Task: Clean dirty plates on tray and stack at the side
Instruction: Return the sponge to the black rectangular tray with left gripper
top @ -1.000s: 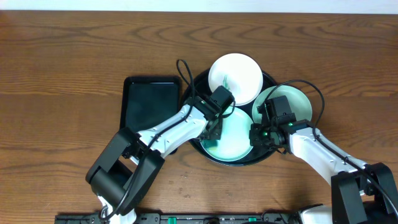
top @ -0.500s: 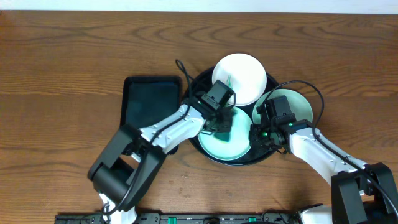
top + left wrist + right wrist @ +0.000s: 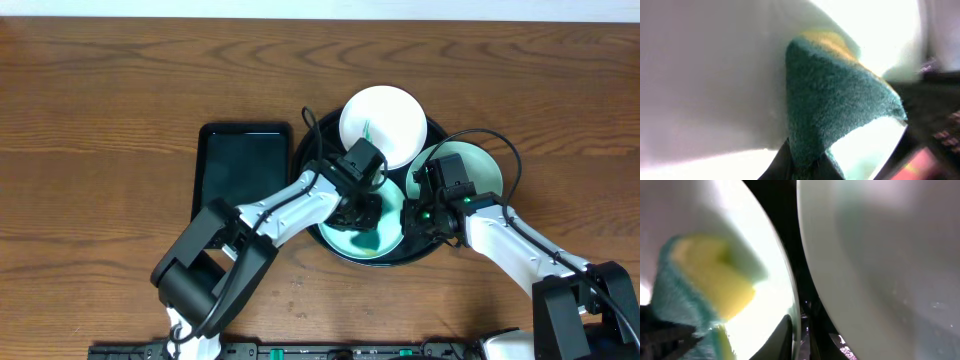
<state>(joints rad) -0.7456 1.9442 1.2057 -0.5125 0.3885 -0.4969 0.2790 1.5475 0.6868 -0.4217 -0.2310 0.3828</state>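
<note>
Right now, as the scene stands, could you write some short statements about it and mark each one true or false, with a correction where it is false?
1. The left tool holds a green and yellow sponge. True.
2. The sponge is pressed on the plate at the back of the tray. False: it is on the front plate, the one nearest the robot.
3. A rectangular black tray lies to the right of the round one. False: the rectangular tray lies to the left of the round tray.
4. The back plate has a green smear. True.
5. One plate lies stacked on the table. False: all three, the right plate included, are at the round tray.
</note>
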